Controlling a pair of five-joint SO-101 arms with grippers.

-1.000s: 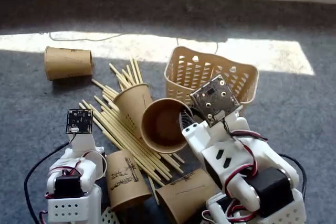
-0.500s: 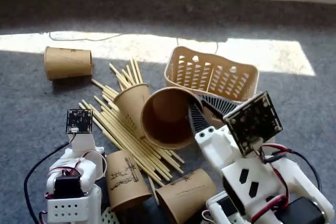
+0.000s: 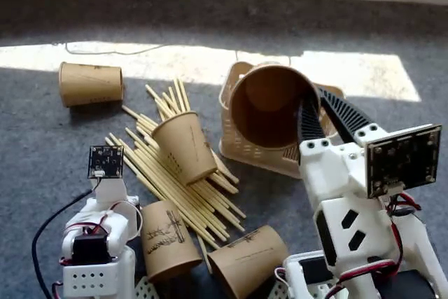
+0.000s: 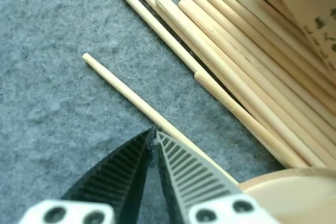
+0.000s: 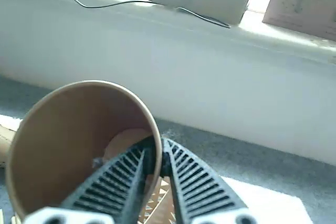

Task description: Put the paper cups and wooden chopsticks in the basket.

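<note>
**Inspection: one cup held at the basket, four cups and all chopsticks outstanding**

The grey felt surface (image 3: 392, 145) is carrying the whole job. The beige lattice basket (image 3: 239, 134) is standing at the back, just right of centre, and nothing can be seen inside it from here.

The right gripper (image 3: 315, 101) is pinching the rim wall of a held paper cup (image 3: 269, 106), one finger inside and one outside. It is holding the cup on its side at the basket, mouth facing the high camera. Whether the cup is sitting squarely over the opening cannot be told.

A far cup (image 3: 89, 84) is lying on its side well apart at the left. A middle cup (image 3: 185, 146) is resting tilted on the chopstick pile (image 3: 175, 187). Two near cups (image 3: 166, 238) (image 3: 248, 258) are lying between the arms.

The left gripper (image 4: 155, 136) is sitting closed just above the felt. A lone chopstick (image 4: 123, 94) is running beside its tips, apparently not gripped.

Judgement: the cups are looking light and thin-walled, so they will crush easily. A gentle pinch across the rim is suiting them best. The chopsticks are looking stiff, smooth and prone to rolling, so they are best taken near mid-length.

Dark printing is showing on the near cups and is not being recorded here.
</note>
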